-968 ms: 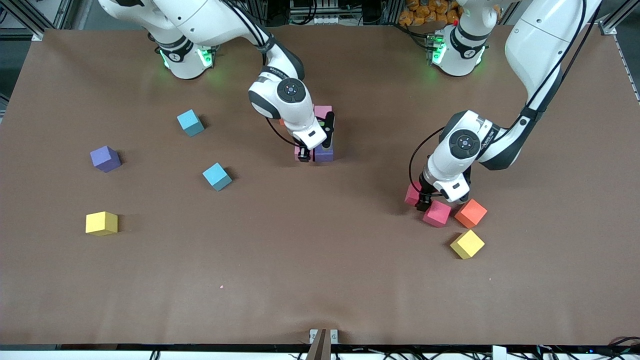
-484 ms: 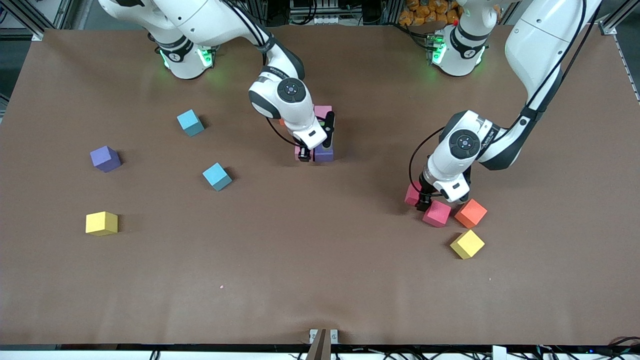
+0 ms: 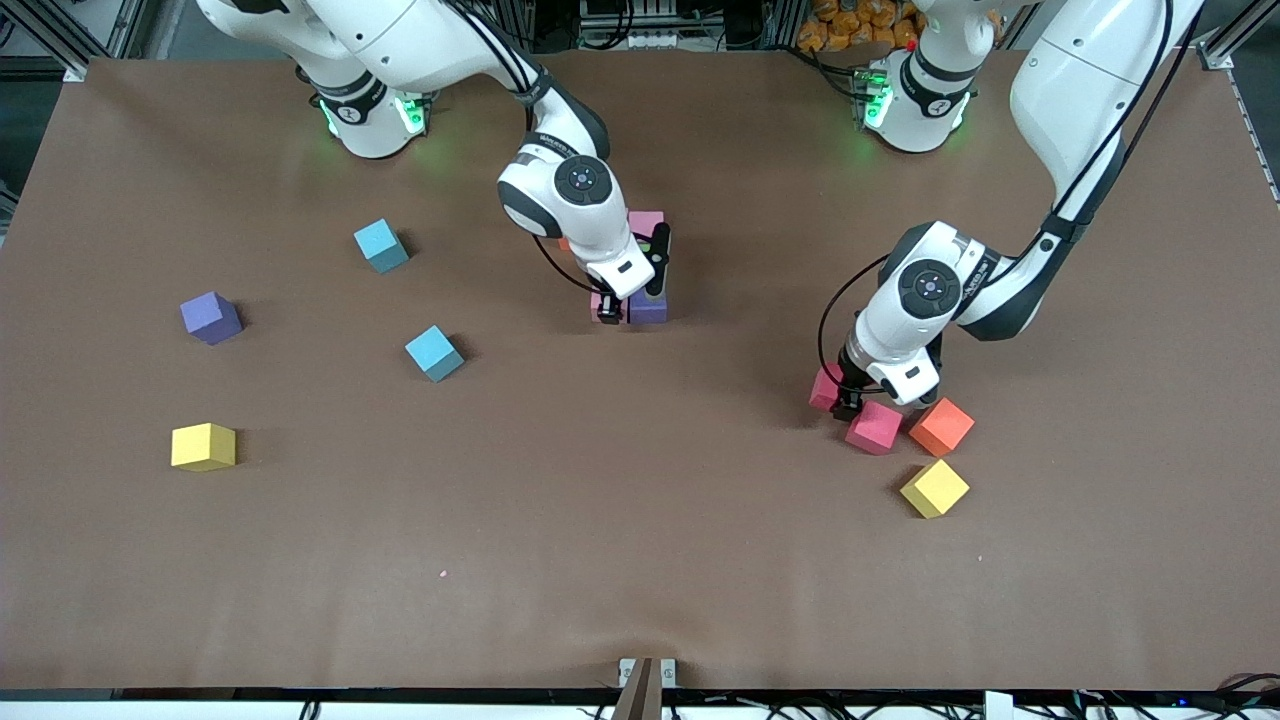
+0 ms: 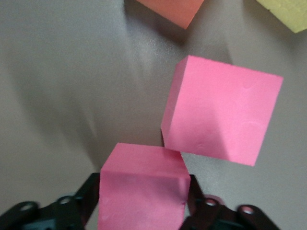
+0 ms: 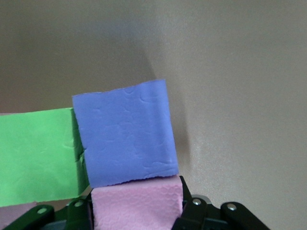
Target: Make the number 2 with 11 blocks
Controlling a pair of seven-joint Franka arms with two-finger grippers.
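— How many cubes can we count?

— Loose toward the right arm's end of the table [image 3: 700,560] we see four: two cyan cubes [image 3: 381,245] [image 3: 434,352], one loose purple cube [image 3: 211,318] and one yellow cube [image 3: 203,446]. Toward the left arm's end there are four more: two deep pink, one orange cube [image 3: 941,426], and a second yellow cube [image 3: 935,488] nearest the front camera.

— And the number 2?

— We see only a small cluster [image 3: 646,224] mid-table, close to the bases. The right wrist view shows a green cube [image 5: 36,155] flush against a purple cube [image 5: 125,132], and a pale pink cube [image 5: 136,203] touching the purple one's edge. The rest is hidden under the right arm.

— What are they made of?

— Matte foam, as far as we can tell. The faces are faintly dimpled, the edges square and all the cubes are the same size.

— The jaws?

— The right gripper [image 3: 606,308] is down at the cluster, clamped on that pale pink cube. The left gripper [image 3: 840,398] is low over the table, with its fingers [image 4: 88,194] still wide open around one deep pink cube [image 4: 141,191]. That cube's corner touches the other deep pink cube [image 4: 223,115], and the orange one lies just beside.
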